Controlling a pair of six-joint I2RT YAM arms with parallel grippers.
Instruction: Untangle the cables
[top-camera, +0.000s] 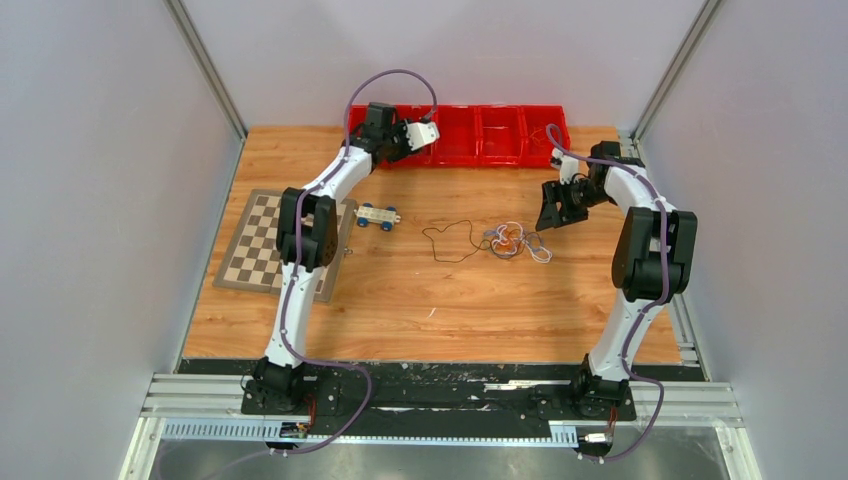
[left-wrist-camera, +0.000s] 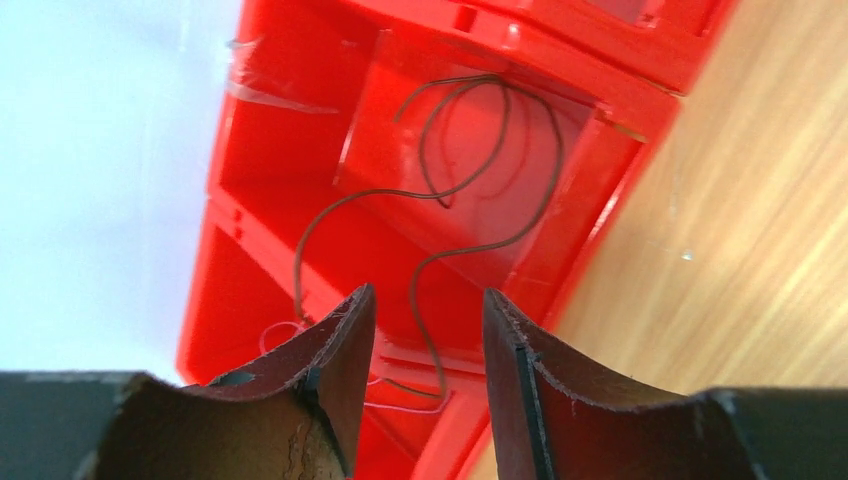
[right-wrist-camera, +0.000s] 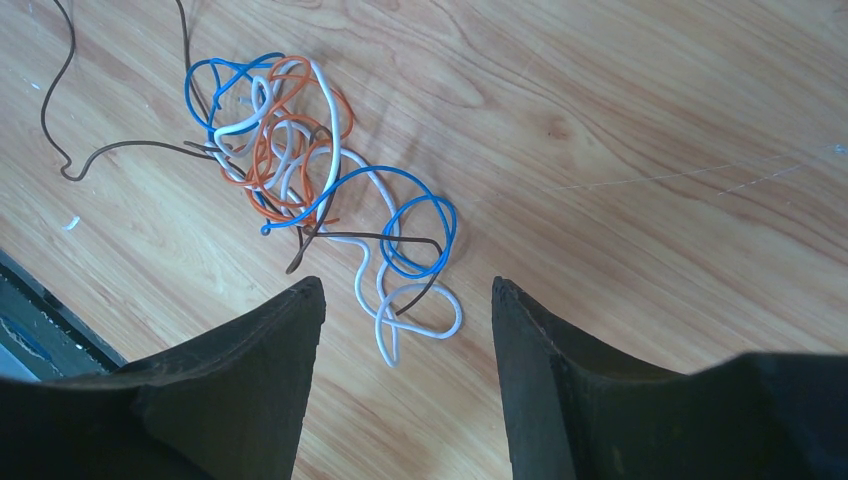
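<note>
Top external: cables (top-camera: 512, 240) lie in a small knot on wood table (top-camera: 420, 310), right of centre, just beside right gripper (top-camera: 552, 212). One black wire (top-camera: 450, 243) trails out left from the knot in a loose open loop, flat on the wood. Toy car (top-camera: 377, 215) is further left, well apart from the knot, near the corner of the chessboard (top-camera: 262, 240). Row of red bins (top-camera: 500, 135) along far edge. L arm reaches to the far edge, left gripper (top-camera: 424, 133) over the left end of the bins. Which compartment it is over can't be told from here, as the arm hides it.

Left wrist: jaws parted, gap clear, nothing pinched. Below them, inside a bin compartment, a dark wire (left-wrist-camera: 400, 191) lies in loose curls on the bin floor. One end runs toward the near wall and passes behind the finger gap. A faint pale strand shows at the bin's near edge, too thin to ID.

Right wrist: jaws spread wide, empty. The knot lies on the table beyond the fingertips, w/ blue, white, orange-red and dark strands wound together. The densest part is upper left. One white loop and one blue loop spill toward the gap between the fingers. No contact seen btw fingers and strands. The black wire leaves the knot toward the top-left corner of this view.
</note>
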